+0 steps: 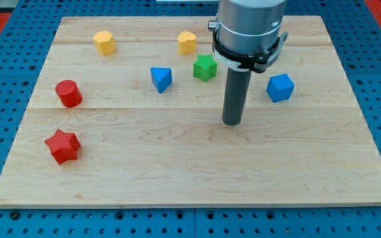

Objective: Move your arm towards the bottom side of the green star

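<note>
The green star (204, 67) lies on the wooden board (190, 165) in the upper middle of the view. My tip (232, 122) rests on the board below and to the right of the star, well apart from it. The rod rises from the tip to the arm's grey body, which covers the board just right of the star. The blue cube (280, 87) lies to the right of the rod, not touching it.
A blue triangular block (161, 79) lies left of the green star. Two yellow blocks (104, 41) (187, 42) sit near the view's top. A red cylinder (68, 93) and a red star (62, 145) lie at the left.
</note>
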Motion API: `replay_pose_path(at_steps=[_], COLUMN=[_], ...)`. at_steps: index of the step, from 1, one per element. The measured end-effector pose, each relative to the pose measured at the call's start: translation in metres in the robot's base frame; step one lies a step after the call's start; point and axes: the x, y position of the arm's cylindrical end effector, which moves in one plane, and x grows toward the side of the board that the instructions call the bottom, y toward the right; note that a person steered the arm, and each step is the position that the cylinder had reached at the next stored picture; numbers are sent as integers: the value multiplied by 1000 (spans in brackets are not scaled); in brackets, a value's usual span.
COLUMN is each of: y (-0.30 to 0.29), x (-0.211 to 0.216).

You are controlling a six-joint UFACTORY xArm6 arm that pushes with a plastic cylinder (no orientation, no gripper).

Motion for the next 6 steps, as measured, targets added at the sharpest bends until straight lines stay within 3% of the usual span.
replay_pose_path(at_steps=[6], y=[-46], x=[-4])
